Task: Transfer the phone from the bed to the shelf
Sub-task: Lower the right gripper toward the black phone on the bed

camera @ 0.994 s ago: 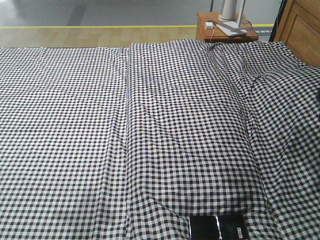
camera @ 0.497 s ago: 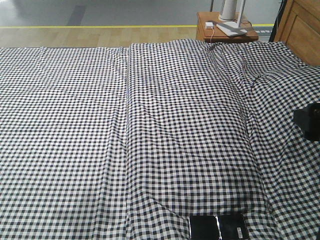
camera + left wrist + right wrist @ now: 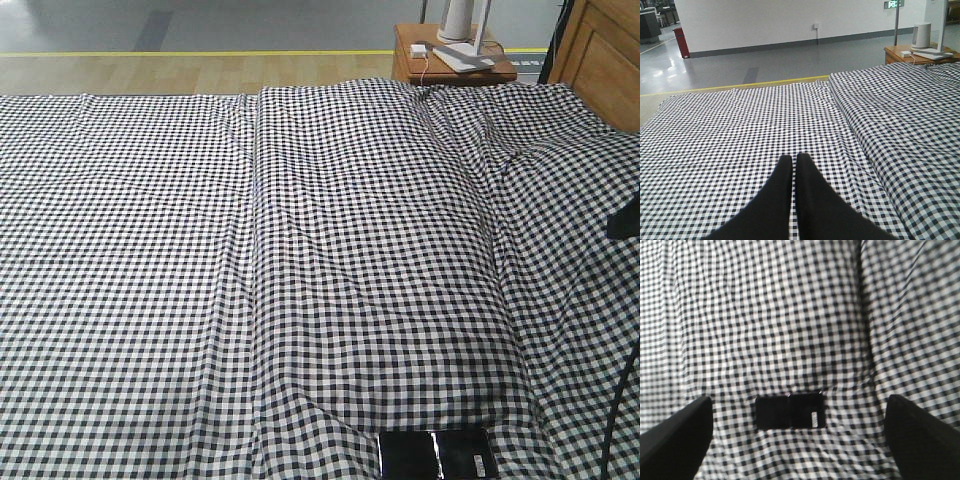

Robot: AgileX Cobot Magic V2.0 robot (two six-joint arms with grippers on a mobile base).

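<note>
While the phone (image 3: 435, 455) lies flat on the bed (image 3: 300, 250) at about 5 o'clock in the front view, the frame's bottom edge cuts off its lower side. We see it whole from the right wrist camera, just below centre. It is a glossy black rectangle lying crosswise, with a thin bright line of glare dividing it in two and a small white sticker near its 3 o'clock end. We cannot make out the edge colour.

The right pincer (image 3: 799, 402) hangs above it with the jaws spread wide. One dark finger (image 3: 677, 432) is at 8 o'clock and the other at 4 o'clock, both well apart from the phone, holding and touching nothing. In the front view we catch only a dark piece of that arm (image 3: 625, 220) at 3 o'clock.

The left pincer (image 3: 793, 159) is closed, its tips pressed together and empty over the wrinkled checked sheet.

At 1 o'clock beyond the bed stands a small reddish-brown bench (image 3: 455, 62) bearing white items we cannot identify. A pale wooden panel (image 3: 600, 50) beside it is cut off by the edge.
</note>
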